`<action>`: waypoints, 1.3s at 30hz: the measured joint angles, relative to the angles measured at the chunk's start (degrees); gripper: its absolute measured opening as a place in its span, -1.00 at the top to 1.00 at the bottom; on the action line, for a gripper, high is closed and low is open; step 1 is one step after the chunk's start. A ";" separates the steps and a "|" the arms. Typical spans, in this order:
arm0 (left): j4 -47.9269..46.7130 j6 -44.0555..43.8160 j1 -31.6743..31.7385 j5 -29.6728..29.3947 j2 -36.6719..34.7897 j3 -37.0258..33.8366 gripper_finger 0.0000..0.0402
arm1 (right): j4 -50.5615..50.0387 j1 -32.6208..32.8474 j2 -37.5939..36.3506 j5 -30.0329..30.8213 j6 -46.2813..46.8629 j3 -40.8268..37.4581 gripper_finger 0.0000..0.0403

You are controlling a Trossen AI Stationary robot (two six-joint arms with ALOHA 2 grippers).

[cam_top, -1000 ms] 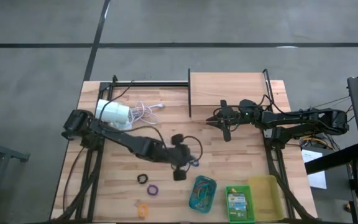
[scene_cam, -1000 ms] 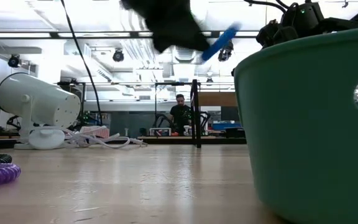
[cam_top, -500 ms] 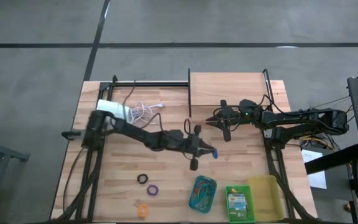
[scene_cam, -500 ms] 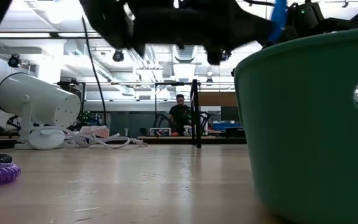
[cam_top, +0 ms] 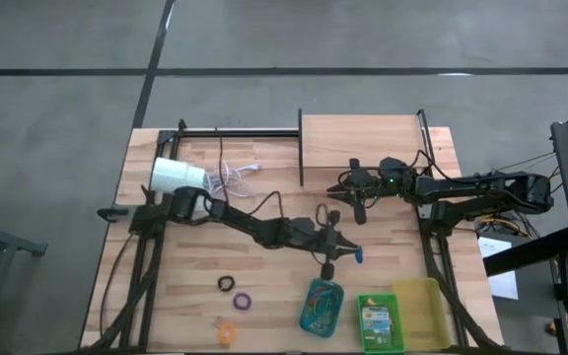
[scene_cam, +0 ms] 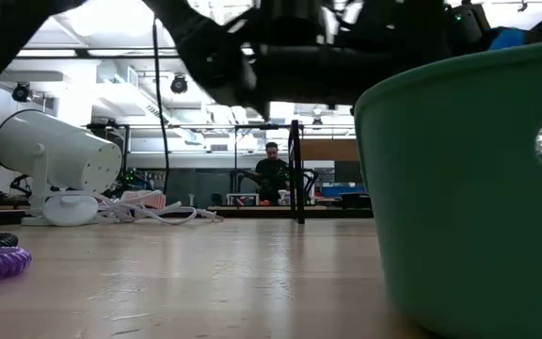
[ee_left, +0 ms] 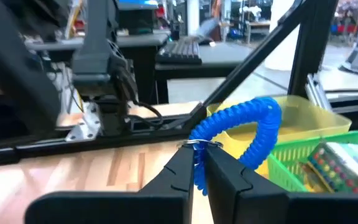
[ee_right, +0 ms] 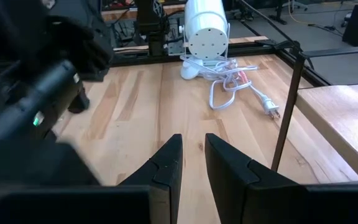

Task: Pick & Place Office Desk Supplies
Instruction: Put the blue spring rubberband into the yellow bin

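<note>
White lamp (cam_top: 177,176) seen at table's far left, cord beside it. Black loop (cam_top: 227,284), purple loop (cam_top: 243,301), orange loop (cam_top: 227,333) lying near front edge. Left gripper (ee_left: 199,163) pinched on blue coiled loop (ee_left: 246,127), held in air just above and behind teal tray (cam_top: 320,305). Loop judged light, springy, apt to twist; best pinched across one strand of coil. Right gripper (ee_right: 191,155) parked close behind left one, fingers slightly parted, nothing held.

Grey concrete floor (cam_top: 363,39), bright ceiling lights (scene_cam: 83,42)
</note>
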 joint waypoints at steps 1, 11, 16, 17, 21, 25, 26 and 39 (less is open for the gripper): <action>-1.73 0.00 0.02 0.41 0.90 1.65 0.86 | -0.03 0.00 0.00 0.00 0.00 0.00 0.66; -15.85 0.26 -0.27 3.67 9.37 16.94 0.86 | -0.12 0.01 0.01 0.00 0.00 0.00 0.66; -16.30 0.51 -0.27 3.63 11.96 20.51 0.86 | 0.04 0.01 0.02 -0.01 0.00 0.00 0.66; -16.53 0.55 -0.27 3.63 12.32 20.90 0.86 | 0.09 -0.01 0.00 -0.01 0.00 0.00 0.66; -19.14 1.52 -0.25 3.49 12.45 19.72 0.86 | 0.07 0.01 0.01 -0.01 0.00 0.00 0.66; -19.44 3.23 -0.16 3.45 12.45 18.61 0.86 | 0.09 -0.01 0.02 -0.01 0.00 0.00 0.66; -20.11 3.18 -0.15 3.45 12.45 18.60 0.86 | 0.11 -0.01 0.01 -0.01 0.00 0.00 0.66; -24.06 2.98 0.48 3.24 12.45 18.49 0.86 | 0.11 -0.01 0.00 -0.01 0.00 0.00 0.66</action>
